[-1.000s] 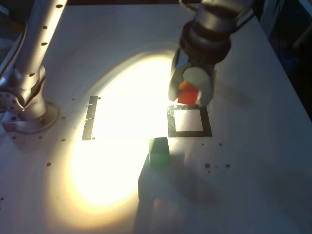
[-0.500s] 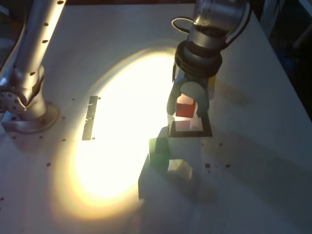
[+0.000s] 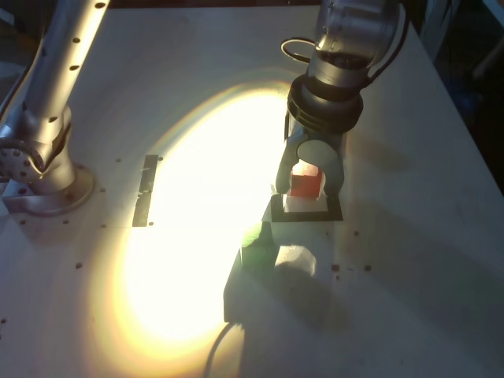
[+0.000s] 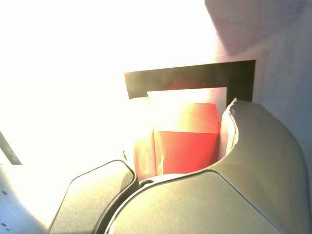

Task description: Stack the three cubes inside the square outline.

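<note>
The pincer (image 3: 309, 191) is pinching the red cube (image 3: 306, 186) inside the square outline (image 3: 334, 214), apparently placing the stack's base; next comes releasing it squarely.

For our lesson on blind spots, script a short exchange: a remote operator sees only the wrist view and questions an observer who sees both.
Operator: I see the red cube between the pincer's fingers, by the square outline. Where is the green cube?
Observer: Nearer the exterior camera than the outline, to its left in the exterior view.
Operator: Anything else standing on the table?
Observer: Yes, a silvery jointed arm at the exterior view's left.
</note>
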`<move>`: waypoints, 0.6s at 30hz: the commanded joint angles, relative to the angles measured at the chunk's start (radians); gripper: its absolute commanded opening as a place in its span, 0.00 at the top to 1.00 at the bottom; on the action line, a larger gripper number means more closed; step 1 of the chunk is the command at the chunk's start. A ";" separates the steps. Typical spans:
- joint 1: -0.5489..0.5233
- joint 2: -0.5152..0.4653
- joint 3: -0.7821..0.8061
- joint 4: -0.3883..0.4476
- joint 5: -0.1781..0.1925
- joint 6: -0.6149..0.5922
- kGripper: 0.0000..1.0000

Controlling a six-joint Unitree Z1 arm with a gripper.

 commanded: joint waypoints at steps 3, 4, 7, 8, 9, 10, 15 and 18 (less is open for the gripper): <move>0.007 0.007 0.007 -0.001 -0.005 0.004 0.66; 0.008 0.009 0.008 0.000 -0.007 0.005 0.61; 0.011 0.014 0.008 0.002 -0.017 0.013 0.41; 0.012 0.015 0.008 0.002 -0.020 0.015 0.35; 0.012 0.015 0.008 0.001 -0.022 0.016 0.29; 0.012 0.015 0.008 0.001 -0.024 0.017 0.24; 0.013 0.007 0.007 0.000 -0.028 0.018 0.10; 0.013 -0.008 0.008 0.003 -0.028 0.016 0.05</move>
